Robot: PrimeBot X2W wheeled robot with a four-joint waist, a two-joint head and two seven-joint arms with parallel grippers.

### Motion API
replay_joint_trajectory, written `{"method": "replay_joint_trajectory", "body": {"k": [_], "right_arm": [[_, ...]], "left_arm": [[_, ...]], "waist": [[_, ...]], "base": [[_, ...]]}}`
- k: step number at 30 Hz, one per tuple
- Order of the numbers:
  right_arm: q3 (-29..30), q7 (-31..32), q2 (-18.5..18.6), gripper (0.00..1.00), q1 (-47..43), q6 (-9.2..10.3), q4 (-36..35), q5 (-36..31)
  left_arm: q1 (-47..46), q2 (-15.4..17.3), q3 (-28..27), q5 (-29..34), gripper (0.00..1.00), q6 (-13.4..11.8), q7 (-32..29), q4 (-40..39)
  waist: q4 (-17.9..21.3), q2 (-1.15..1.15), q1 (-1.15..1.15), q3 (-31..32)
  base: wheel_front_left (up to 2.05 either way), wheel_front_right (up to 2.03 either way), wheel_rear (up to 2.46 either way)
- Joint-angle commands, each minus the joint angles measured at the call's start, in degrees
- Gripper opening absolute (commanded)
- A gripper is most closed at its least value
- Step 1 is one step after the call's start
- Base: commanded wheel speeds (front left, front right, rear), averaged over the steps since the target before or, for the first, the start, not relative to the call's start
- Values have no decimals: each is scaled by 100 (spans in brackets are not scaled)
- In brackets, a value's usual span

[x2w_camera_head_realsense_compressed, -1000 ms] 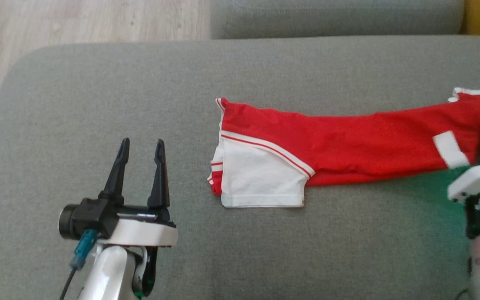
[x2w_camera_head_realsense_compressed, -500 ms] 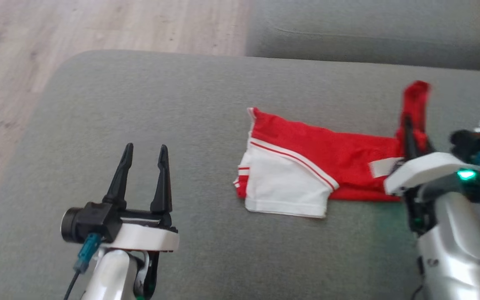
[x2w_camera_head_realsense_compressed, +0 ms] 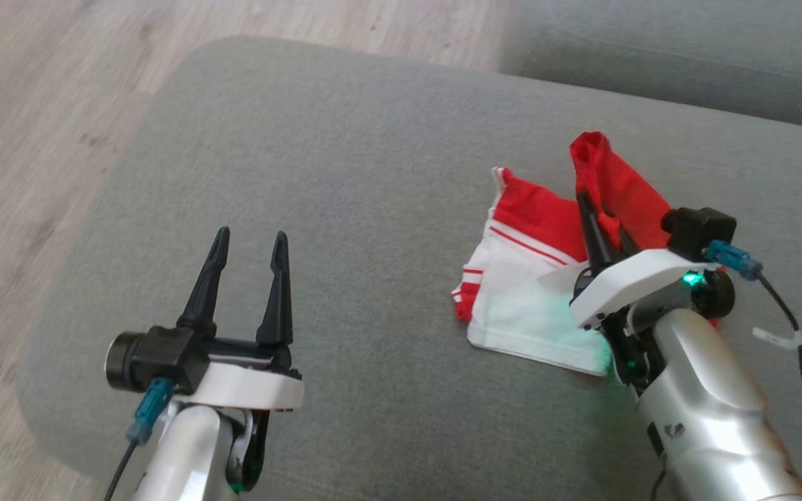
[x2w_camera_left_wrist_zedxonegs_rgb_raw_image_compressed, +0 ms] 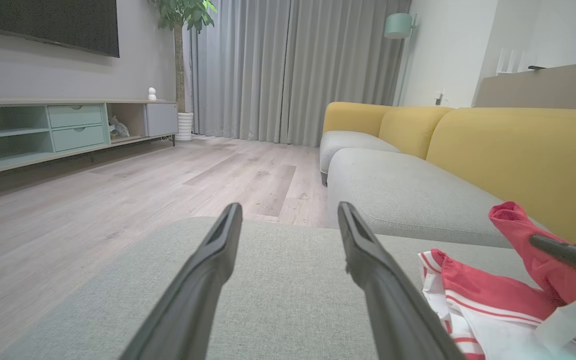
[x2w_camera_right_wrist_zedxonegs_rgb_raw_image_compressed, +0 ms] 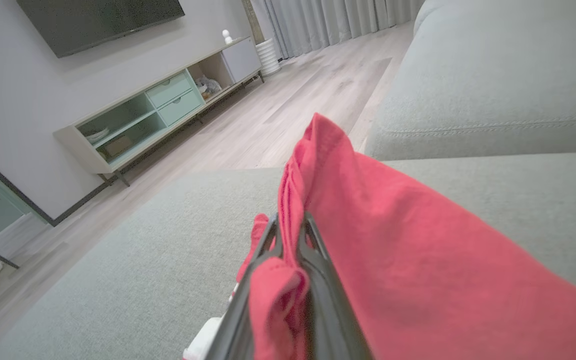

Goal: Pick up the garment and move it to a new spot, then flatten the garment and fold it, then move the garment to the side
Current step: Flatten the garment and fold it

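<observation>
The red-and-white fabric garment [x2w_camera_head_realsense_compressed: 512, 306] lies on the right part of the broad grey upholstered seat cushion [x2w_camera_head_realsense_compressed: 345, 174]. Its white panel lies on the cushion, and a red fold stands up above the cushion's surface. The right gripper [x2w_camera_head_realsense_compressed: 599, 221] is over the same part of the cushion, its two long dark fingers clamped on that upright red fold. The left gripper [x2w_camera_head_realsense_compressed: 251, 236] hovers over the cushion's front left part, fingers spread wide apart.

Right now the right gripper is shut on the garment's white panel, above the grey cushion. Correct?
No: the right gripper is shut on a red fold of the garment, not its white panel, above the grey cushion. The right wrist view shows it.
</observation>
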State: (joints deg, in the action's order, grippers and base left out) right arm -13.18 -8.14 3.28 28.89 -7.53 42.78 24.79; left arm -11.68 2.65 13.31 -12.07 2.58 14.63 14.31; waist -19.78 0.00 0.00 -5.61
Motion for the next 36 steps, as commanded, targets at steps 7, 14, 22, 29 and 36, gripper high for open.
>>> {"method": "replay_joint_trajectory", "body": {"k": [7, 14, 22, 29, 36], "right_arm": [[-628, -286, -40, 0, 336, 4, 275, 388], [-1128, -462, -40, 0, 416, 4, 585, 754], [-2134, -529, -40, 100, 376, 4, 377, 1315], [-2020, -665, -40, 100, 534, 4, 405, 1270], [-509, -684, 117, 100, 157, 4, -341, -166]], "left_arm": [[-313, 23, -55, -76, 100, -51, 37, -191], [-307, 23, 37, -128, 100, -103, 37, -186], [-335, 23, 133, -187, 100, -147, 37, -143], [-310, 23, 136, -147, 100, -122, 37, -48], [-200, 24, 41, -89, 100, -152, 37, -24]], "waist": [[-278, 0, 0, -229], [-359, 0, 0, -292], [-297, 0, 0, -255], [15, 0, 0, -82], [549, 0, 0, 87]], "base": [[0, 0, 0], [0, 0, 0], [0, 0, 0], [0, 0, 0], [0, 0, 0]]}}
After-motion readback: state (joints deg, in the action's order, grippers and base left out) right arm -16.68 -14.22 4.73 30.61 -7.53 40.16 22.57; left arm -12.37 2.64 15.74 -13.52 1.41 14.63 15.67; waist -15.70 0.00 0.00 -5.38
